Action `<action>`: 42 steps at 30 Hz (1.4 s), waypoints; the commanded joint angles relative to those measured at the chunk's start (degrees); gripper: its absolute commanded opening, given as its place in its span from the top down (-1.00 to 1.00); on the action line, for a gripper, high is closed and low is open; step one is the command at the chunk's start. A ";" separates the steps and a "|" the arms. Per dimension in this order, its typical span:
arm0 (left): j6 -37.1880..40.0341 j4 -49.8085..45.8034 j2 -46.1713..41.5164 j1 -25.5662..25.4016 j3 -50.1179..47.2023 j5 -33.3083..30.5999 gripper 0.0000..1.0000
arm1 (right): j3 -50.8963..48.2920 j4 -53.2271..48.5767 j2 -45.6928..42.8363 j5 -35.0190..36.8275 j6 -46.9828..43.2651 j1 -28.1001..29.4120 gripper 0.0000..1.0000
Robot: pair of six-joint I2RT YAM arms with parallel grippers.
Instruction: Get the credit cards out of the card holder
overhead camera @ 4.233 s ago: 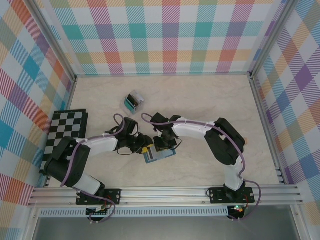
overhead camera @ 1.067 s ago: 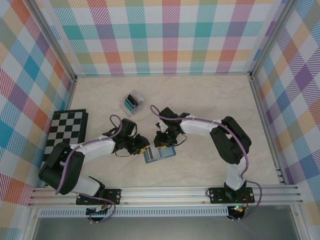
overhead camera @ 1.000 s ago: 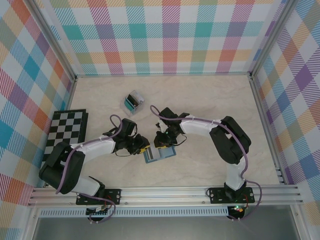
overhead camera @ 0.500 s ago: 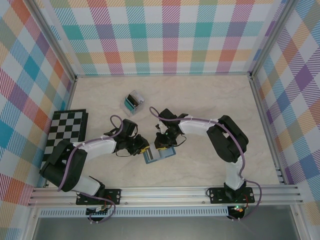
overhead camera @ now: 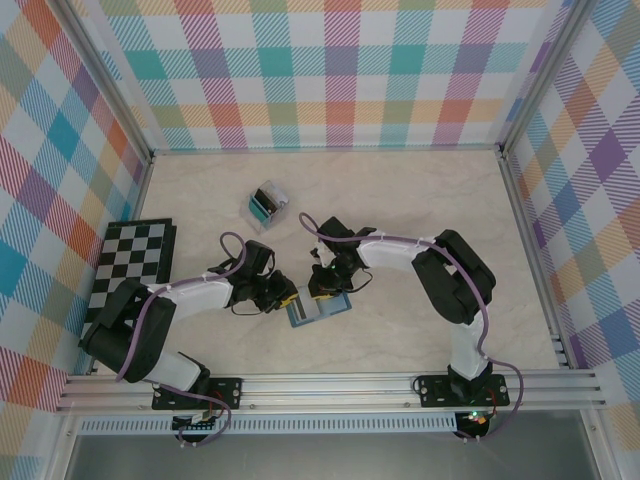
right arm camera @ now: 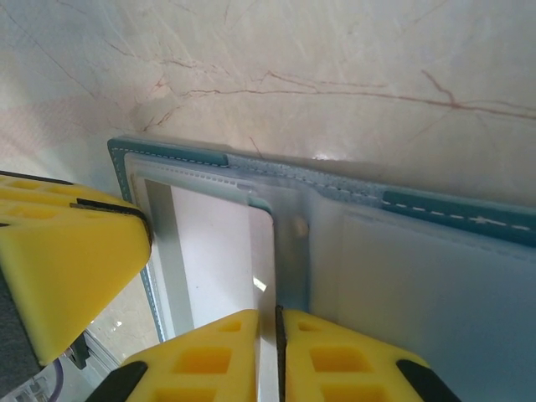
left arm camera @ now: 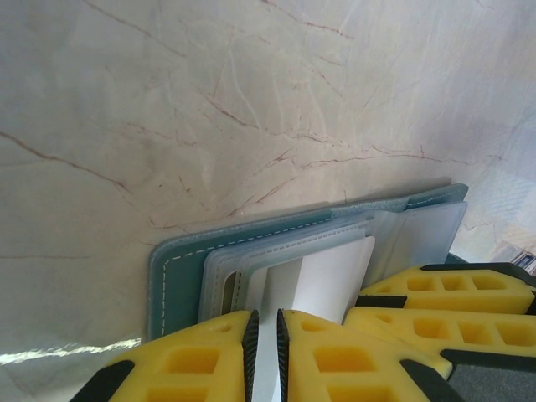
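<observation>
- Top external view: the card holder (overhead camera: 318,309) lies opened flat on the counter (overhead camera: 420,200), roughly mid-counter and a bit toward the near edge, with a gripper on either side.
- Left wrist view: the left gripper (left arm camera: 266,322) is pinched down to a sliver. A white card (left arm camera: 314,280) poking out of the clear pocket (left arm camera: 219,280) runs right into that gap, so I'd say it has the card's end.
- Right wrist view: the right gripper (right arm camera: 270,322) is nearly closed too, on the white card's edge by the fold. Looks like it's taking hold of the card.
- Progress: the holder's open and the grips look set, but no card is lying loose on the counter yet. Pulling them all out is what's left.
</observation>
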 commanded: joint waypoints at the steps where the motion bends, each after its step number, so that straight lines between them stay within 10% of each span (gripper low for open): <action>1: -0.07 -1.82 1.35 -0.47 -1.55 -1.78 0.65 | -0.69 1.49 0.51 -1.99 -1.30 0.25 0.78; 42: 0.76 -4.02 1.86 -2.23 0.16 -0.63 0.62 | -5.89 2.16 -7.41 5.70 -3.17 -0.97 0.98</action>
